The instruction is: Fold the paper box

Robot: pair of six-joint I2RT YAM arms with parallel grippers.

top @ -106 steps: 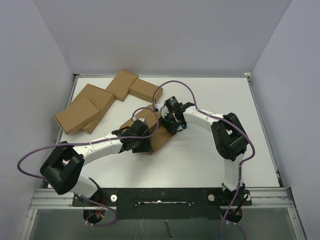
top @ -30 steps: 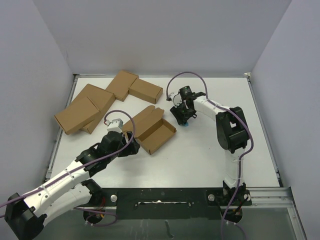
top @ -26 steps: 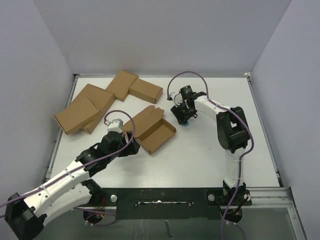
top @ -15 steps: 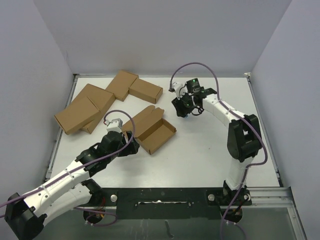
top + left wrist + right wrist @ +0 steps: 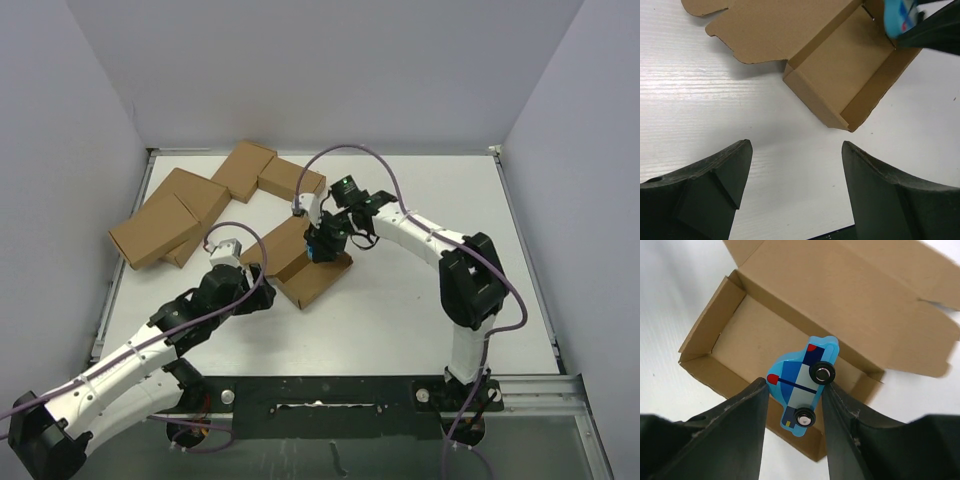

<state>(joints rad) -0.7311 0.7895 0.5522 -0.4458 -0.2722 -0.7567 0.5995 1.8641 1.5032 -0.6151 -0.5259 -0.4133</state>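
Note:
The paper box (image 5: pixel 310 278) lies open in the middle of the table, a shallow brown tray with its lid flap (image 5: pixel 275 243) spread flat to the back left. My right gripper (image 5: pixel 322 243) hangs just over the tray's far end, shut on a blue toy police car (image 5: pixel 802 385). The car stands on end between the fingers, above the tray floor (image 5: pixel 755 342). My left gripper (image 5: pixel 796 150) is open over bare table, just short of the box's near corner (image 5: pixel 840 120), with nothing between its fingers. The car (image 5: pixel 900 17) shows at that view's top right.
Several closed brown cartons (image 5: pixel 200 200) lie in a cluster at the back left of the table. White walls stand on three sides. The right arm's elbow (image 5: pixel 470 280) rises right of centre.
My right gripper has swung left from beside the box to over its tray, carrying the blue toy car. The left arm has moved up and to the left, and the box has stayed put.

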